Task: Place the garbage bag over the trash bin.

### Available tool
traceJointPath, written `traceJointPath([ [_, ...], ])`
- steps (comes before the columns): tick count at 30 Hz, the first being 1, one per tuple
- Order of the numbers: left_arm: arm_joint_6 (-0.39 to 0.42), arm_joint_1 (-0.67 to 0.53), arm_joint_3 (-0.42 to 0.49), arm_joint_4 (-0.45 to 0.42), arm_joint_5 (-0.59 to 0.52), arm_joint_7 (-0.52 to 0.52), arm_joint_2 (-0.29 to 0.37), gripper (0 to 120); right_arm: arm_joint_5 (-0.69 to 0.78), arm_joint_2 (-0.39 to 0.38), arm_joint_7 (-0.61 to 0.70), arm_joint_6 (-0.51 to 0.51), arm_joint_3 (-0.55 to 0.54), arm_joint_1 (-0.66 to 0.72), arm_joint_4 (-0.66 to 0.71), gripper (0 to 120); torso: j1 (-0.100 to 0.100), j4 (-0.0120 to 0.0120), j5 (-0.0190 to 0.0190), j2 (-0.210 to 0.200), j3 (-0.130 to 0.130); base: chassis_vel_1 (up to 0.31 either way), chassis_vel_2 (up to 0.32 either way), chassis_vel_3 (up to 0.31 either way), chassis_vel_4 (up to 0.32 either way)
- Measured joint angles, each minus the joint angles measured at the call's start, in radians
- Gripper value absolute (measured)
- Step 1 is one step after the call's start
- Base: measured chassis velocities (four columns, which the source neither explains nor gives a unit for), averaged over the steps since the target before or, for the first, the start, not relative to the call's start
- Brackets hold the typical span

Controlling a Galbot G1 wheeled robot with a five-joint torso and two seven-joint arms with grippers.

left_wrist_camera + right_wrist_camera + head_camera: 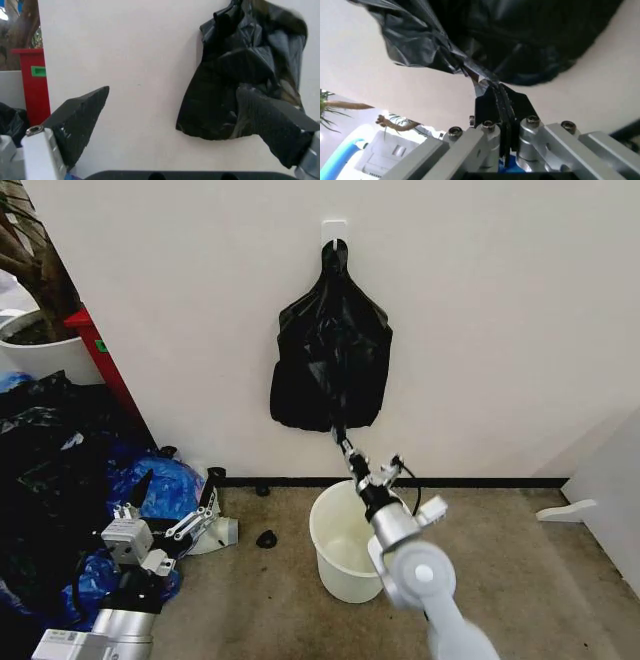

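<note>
Nearest the robot, the left gripper (172,498) is held high over the floor beside the blue plastic bags (165,485), its fingers spread wide and empty; its wrist view looks across at the hanging bag from well apart.

The right gripper (341,437) is raised above the far rim of the trash bin (345,545), and its fingers are pressed together on a pinch of film at the lower edge of the garbage bag (332,360). The bin stands upright on the floor, mouth open, just short of the wall's black baseboard (480,482).

Beyond, the bag hangs flat against the wall from a white hook (334,230), gathered to a loop at the top, its long axis vertical. It lies directly above and behind the gripper, so the bin's mouth is almost straight below the grasp. The right arm is clearly the nearer to both.

Whether one layer or several is pinched cannot be determined. The bag's opening is not discernible, and the right forearm hides part of the bin's near rim.
</note>
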Motion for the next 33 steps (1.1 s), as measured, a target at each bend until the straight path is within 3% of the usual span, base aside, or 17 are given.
traceJointPath([
  [15, -0.008, -0.015, 0.003, 0.020, 0.000, 0.005, 0.004, 100, -0.114, 0.036, -0.129, 0.045, 0.008, -0.231, -0.036, 0, 0.000, 0.0000, -0.0001, 0.000, 0.000, 0.000, 0.000, 0.000, 0.000],
  [25, -0.010, -0.018, 0.004, 0.024, 0.000, 0.007, 0.006, 100, -0.123, 0.045, -0.142, 0.060, 0.023, -0.251, -0.037, 0, 0.000, 0.0000, -0.0001, 0.000, 0.000, 0.000, 0.000, 0.000, 0.000],
  [33, -0.010, -0.020, 0.005, 0.024, 0.003, 0.008, 0.007, 100, -0.120, 0.022, -0.106, 0.051, 0.040, -0.190, 0.024, 0, 0.000, 0.0000, 0.0000, 0.000, 0.000, 0.000, 0.000, 0.000, 0.000],
])
